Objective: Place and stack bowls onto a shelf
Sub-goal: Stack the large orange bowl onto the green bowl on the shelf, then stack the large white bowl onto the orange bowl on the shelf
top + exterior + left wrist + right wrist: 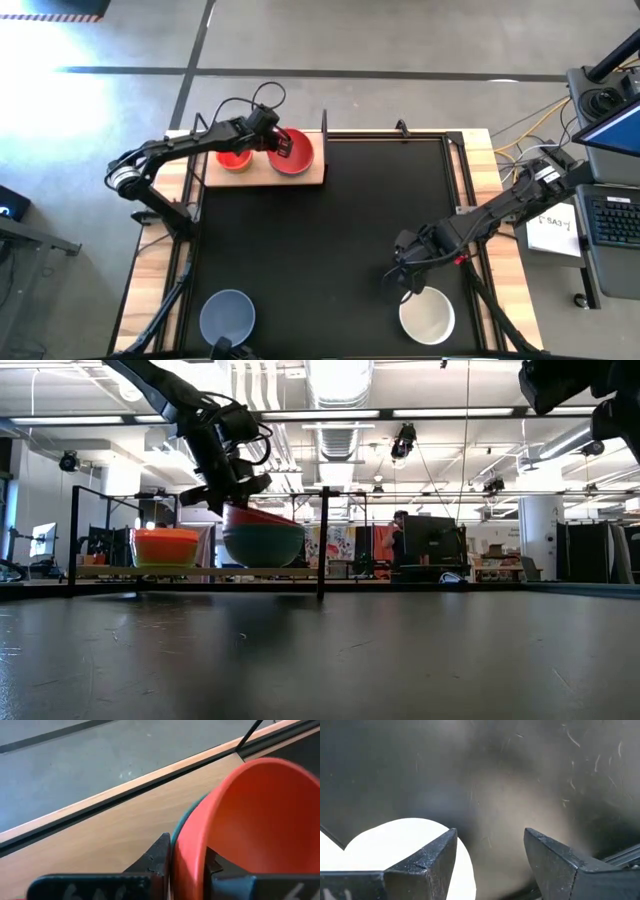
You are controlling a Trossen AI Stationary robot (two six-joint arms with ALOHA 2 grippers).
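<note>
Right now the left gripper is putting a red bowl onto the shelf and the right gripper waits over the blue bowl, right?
Not quite. In the high view the right gripper hovers beside the white bowl, not the grey-blue bowl. The left gripper is at the red bowl on the shelf.

Mid mat bare, room to pass btwn my arms. Shelf left part taken: orange bowl, red bowl stack, my left gripper over its rim. Grey-blue bowl, white bowl block near corners.

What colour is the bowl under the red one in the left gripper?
Teal bowl beneath the red bowl; low view shows it best.
</note>
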